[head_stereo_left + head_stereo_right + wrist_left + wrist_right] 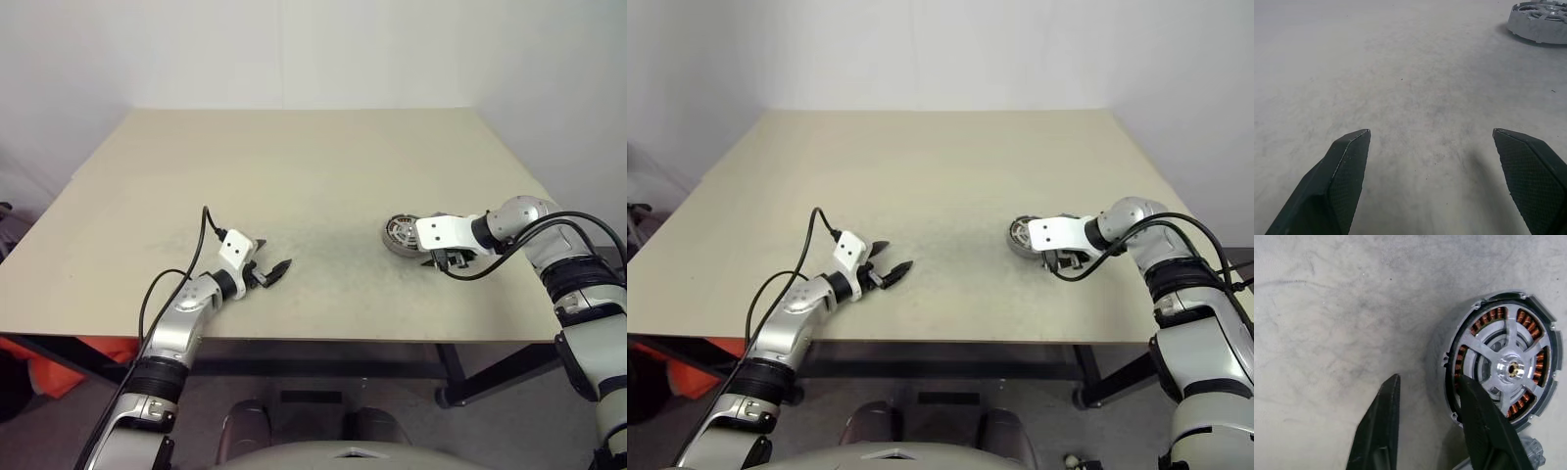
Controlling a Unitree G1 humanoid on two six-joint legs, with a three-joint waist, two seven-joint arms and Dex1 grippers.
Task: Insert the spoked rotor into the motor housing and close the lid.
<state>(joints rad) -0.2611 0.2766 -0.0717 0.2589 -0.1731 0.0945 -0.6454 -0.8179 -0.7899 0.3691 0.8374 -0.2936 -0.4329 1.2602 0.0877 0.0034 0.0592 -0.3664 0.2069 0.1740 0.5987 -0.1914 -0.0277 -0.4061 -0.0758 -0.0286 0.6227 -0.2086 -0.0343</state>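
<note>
surface: beige table (294,176) | on it: motor housing (1503,367), spoked rotor (1511,350) seated inside, right side

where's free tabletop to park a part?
Bare: the table's whole far half, and the middle strip between the left hand and the motor housing. Crowded: the near right edge, where the right hand sits at the housing's rim.
</note>
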